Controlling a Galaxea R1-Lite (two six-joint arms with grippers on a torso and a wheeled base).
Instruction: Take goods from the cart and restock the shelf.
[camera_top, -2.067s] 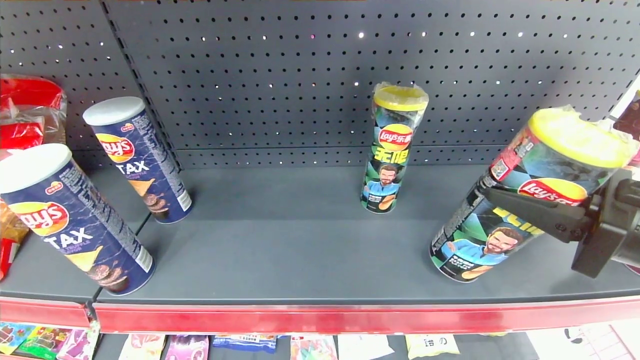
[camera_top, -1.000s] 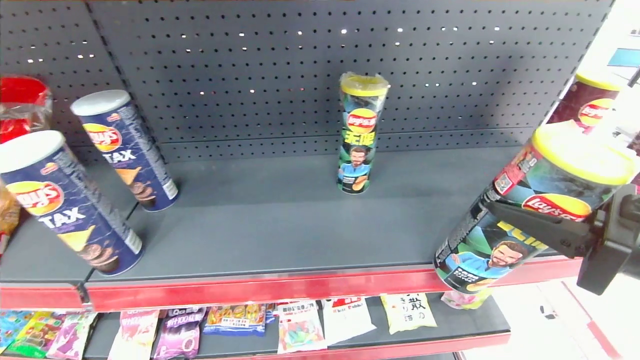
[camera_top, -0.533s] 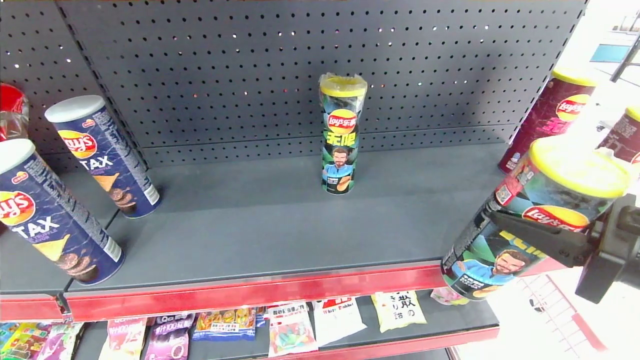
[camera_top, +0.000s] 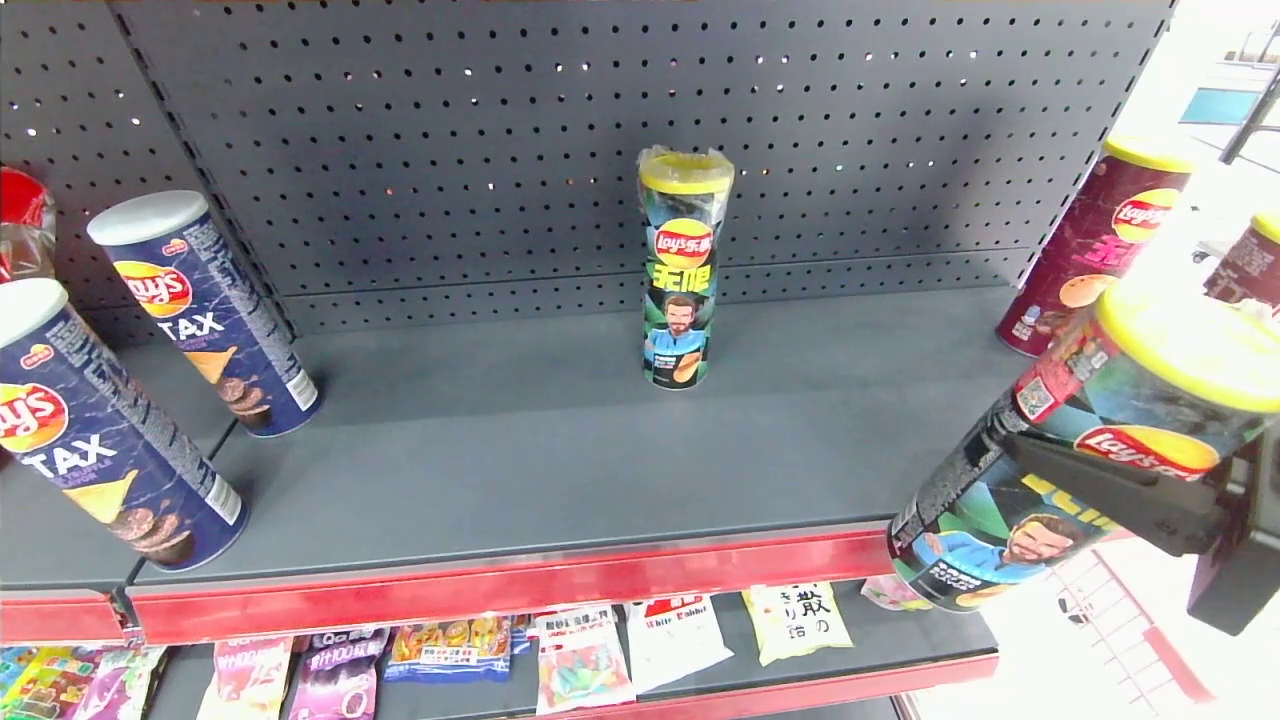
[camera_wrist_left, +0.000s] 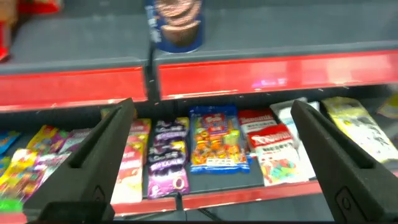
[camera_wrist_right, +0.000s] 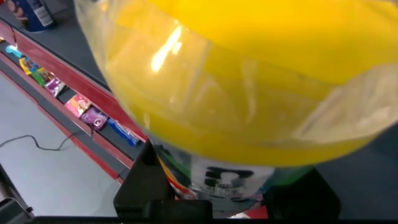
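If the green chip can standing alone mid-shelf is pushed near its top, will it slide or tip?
Probably tips: the green chip can is tall and narrow on a small base. Once down, its round body would likely roll on the flat shelf.

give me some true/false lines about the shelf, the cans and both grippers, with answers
1. The right gripper is shut on a yellow-lidded can. True.
2. That can stands on the shelf. False: it is held tilted, its base out by the shelf's red front edge.
3. A second can of the same kind stands upright mid-shelf, near the back panel. True.
4. The left gripper grips a snack bag. False: it is open and empty, facing the snack bags on the lower shelf.
5. The blue cans stand at the shelf's right end. False: they stand at its left; maroon cans stand at the right.
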